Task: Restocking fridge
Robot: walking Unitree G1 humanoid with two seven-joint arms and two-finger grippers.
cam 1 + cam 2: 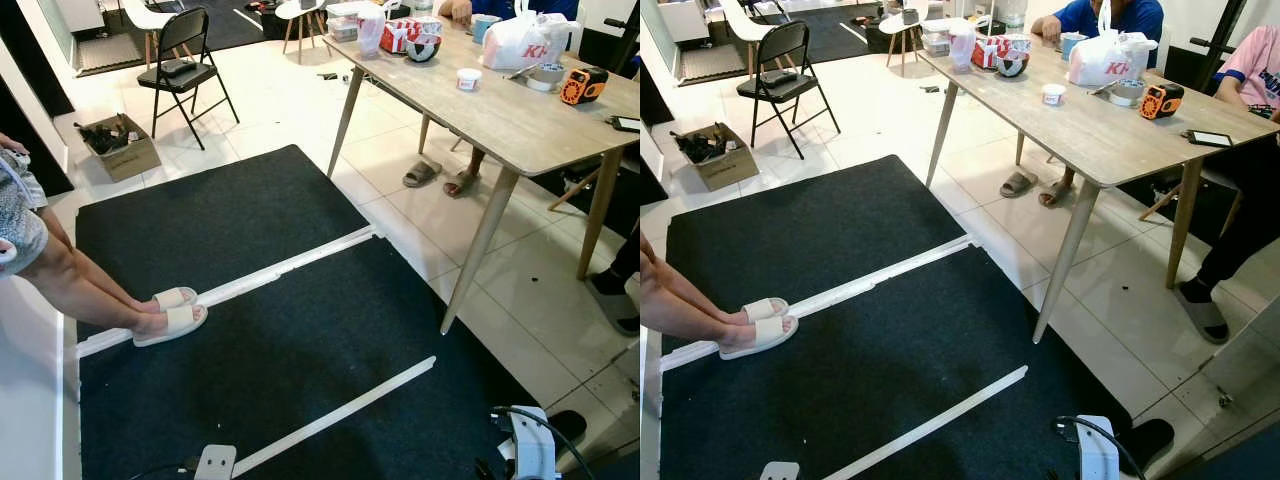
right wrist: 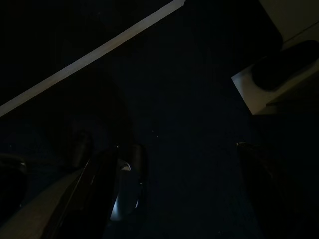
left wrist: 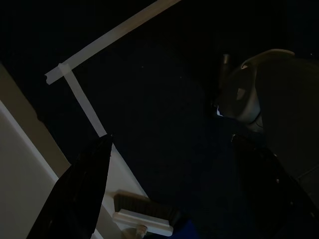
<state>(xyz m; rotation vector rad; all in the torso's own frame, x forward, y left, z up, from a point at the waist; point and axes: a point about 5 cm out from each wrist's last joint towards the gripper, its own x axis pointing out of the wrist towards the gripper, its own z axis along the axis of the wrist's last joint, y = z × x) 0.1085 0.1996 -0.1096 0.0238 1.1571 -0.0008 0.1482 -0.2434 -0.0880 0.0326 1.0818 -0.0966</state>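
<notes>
Hanging over the black mat (image 1: 250,380), both hands (image 3: 169,189) (image 2: 174,194) spread apart, holding nothing.

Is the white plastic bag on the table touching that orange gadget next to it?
Apart. In the right eye view bare tabletop and a roll of tape lie between the white plastic bag and the orange gadget on the table.

Black mats (image 1: 250,330), white tiles (image 1: 400,170), wooden table (image 1: 520,115)
</notes>
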